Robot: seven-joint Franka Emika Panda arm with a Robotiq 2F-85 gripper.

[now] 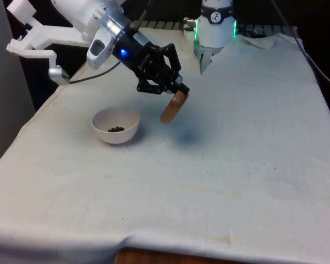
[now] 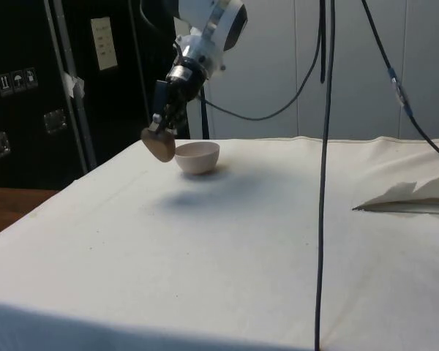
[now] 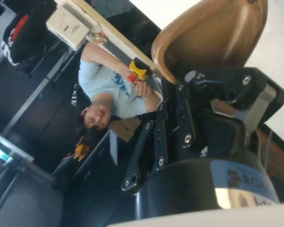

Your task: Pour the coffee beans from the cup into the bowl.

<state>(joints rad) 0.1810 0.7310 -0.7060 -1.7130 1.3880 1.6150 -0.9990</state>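
white tablecloth [image 2: 227,241] | dark cabinets [image 2: 29,88] | pale wall [image 2: 278,66]

Person [image 3: 109,90] in light-blue shirt holding what looks like yellow-red tool [image 3: 135,73]; white cloth [image 1: 236,165] over table.

My fingers [image 1: 179,88] are black, and the cup [image 1: 173,106] is a tan brown (glossy golden-brown inside, seen from my wrist). The bowl [image 1: 116,125] is plain white, the coffee beans [image 1: 116,129] in it dark brown. The tabletop [image 1: 220,181] wears a white cloth with faint brownish stains. A person [image 3: 109,90] wears a light blue shirt.
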